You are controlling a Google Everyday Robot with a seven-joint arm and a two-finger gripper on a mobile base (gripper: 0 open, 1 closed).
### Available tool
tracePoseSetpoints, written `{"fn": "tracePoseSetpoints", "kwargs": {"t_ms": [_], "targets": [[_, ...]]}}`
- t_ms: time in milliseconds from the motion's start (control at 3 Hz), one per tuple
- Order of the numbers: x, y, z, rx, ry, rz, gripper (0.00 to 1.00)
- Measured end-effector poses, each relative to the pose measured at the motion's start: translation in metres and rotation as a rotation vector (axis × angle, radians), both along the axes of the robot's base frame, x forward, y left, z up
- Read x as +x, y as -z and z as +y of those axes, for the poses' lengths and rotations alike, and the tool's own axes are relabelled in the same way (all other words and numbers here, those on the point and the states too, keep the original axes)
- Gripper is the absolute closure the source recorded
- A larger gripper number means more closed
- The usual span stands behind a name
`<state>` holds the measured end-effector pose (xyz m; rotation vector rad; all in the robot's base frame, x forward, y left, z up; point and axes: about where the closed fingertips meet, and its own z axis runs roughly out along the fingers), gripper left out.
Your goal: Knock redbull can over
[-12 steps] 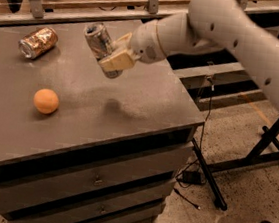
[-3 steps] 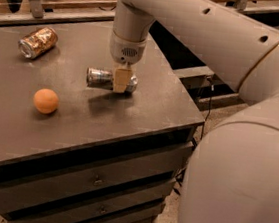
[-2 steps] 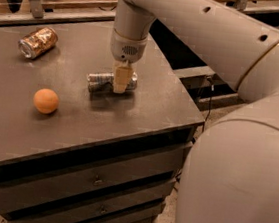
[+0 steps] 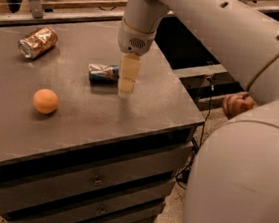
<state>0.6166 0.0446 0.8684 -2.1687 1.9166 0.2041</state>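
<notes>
Big white arm (image 4: 205,20) reaches over the dark table (image 4: 77,126), with the gripper (image 4: 127,79) pointing down right at the right end of the redbull can (image 4: 102,73). The can is lying on its side mid-table. Honestly can't make out whether the gripper is spread or closed.

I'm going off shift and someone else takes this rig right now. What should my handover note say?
Gripper: points straight down at the table, at the right end of the redbull can; whether it holds the can cannot be told.
Redbull can: lies on its side near the middle of the table.
Done: the can is down, laid on its side by the gripper.
Left: probably only lifting the gripper clear.
Untouched: gold can on its side at the back left, orange ball nearer the front, both apart from the redbull can.
</notes>
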Motion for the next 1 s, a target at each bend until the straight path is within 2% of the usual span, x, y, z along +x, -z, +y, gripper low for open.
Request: {"fn": "tracePoseSetpoints", "kwargs": {"t_ms": [333, 1000], "targets": [[0.004, -0.017, -0.004, 0.113, 0.059, -0.014, 0.00], [0.017, -0.064, -0.029, 0.411, 0.245, -0.170, 0.00]]}}
